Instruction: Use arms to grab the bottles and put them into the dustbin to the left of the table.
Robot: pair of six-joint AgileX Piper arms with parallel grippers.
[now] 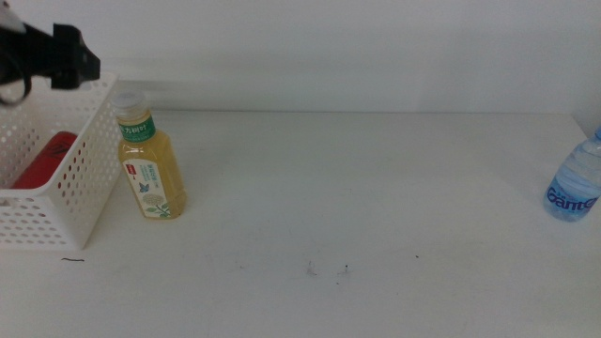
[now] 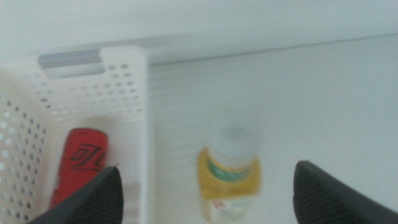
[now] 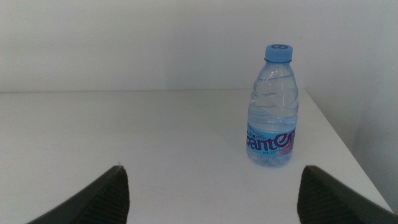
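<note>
Your left hand (image 2: 205, 186) hangs above the basket's (image 1: 66, 178) near corner with its jaws spread wide and nothing between them. Below it, the red can (image 2: 79, 163) lies on its side inside the basket, under one jaw. The yellow tea bottle (image 2: 229, 173) stands upright on the table (image 1: 376, 188) just outside the basket wall, roughly below the gap between the jaws.

Your right hand (image 3: 211, 190) is also wide open and empty, low over the table. The water bottle (image 3: 272, 109) stands upright ahead of it, closer to one jaw's side and near the table's edge, well apart from the jaws.
</note>
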